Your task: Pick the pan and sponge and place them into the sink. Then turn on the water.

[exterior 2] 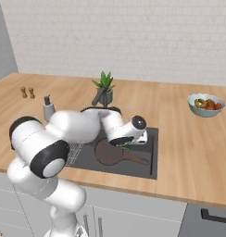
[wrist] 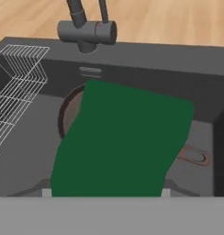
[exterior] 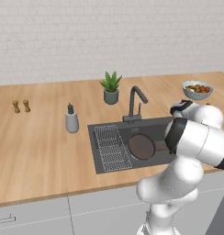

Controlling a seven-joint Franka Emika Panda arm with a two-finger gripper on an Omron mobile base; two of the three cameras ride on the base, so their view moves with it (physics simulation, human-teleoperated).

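Note:
The dark round pan (exterior: pixel 141 147) (exterior 2: pixel 108 153) lies flat in the sink (exterior: pixel 98 137) (exterior 2: pixel 151 163), its handle pointing toward the right wall. My gripper (exterior 2: pixel 128 144) hangs over the basin, shut on the sponge (wrist: pixel 123 142) (exterior 2: pixel 127 146). The sponge's green face covers most of the pan (wrist: pixel 68 110) in the hand view and hides my fingertips. The dark faucet (exterior: pixel 134 103) (wrist: pixel 86 32) stands behind the sink (wrist: pixel 146 69), and no water runs from its spout.
A wire rack (exterior: pixel 111 147) (wrist: pixel 17 87) takes up the sink's left part. A soap bottle (exterior: pixel 71 120) (exterior 2: pixel 48 109) and a potted plant (exterior: pixel 111 87) (exterior 2: pixel 104 85) stand near the faucet. A fruit bowl (exterior: pixel 197 90) (exterior 2: pixel 206 104) sits at the right, two shakers (exterior: pixel 21 106) far left.

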